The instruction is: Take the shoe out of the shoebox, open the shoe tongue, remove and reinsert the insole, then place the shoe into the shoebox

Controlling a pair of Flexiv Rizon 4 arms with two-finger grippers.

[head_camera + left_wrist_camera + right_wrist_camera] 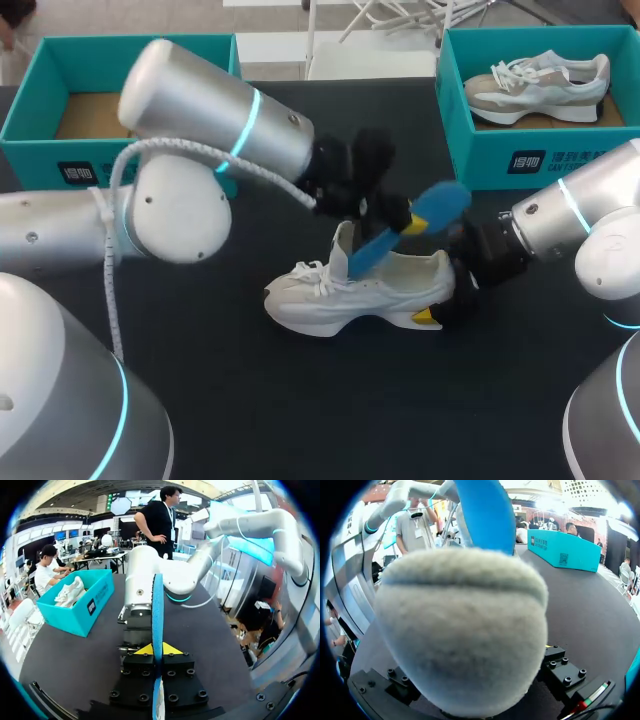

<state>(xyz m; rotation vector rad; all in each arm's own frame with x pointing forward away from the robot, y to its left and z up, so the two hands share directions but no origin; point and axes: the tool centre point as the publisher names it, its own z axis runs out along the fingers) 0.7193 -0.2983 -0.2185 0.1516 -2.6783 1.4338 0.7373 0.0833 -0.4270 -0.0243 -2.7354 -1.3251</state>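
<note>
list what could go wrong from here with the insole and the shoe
1. The long blue insole, pinched edge-on in the left tool, slants up with its lower end in the white lace-up sneaker; it might buckle or snag on the opening.
2. The right tool sits only at the heel, so a dragging insole could tip or slide the sneaker on the black table.
3. The two tools are close together and might bump.

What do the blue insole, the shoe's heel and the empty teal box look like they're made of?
The insole looks like foam: matte blue, thin. The shoe has a fuzzy grey heel, suede or felt-like. The empty shoebox is probably cardboard: matte teal walls, brown floor.
</note>
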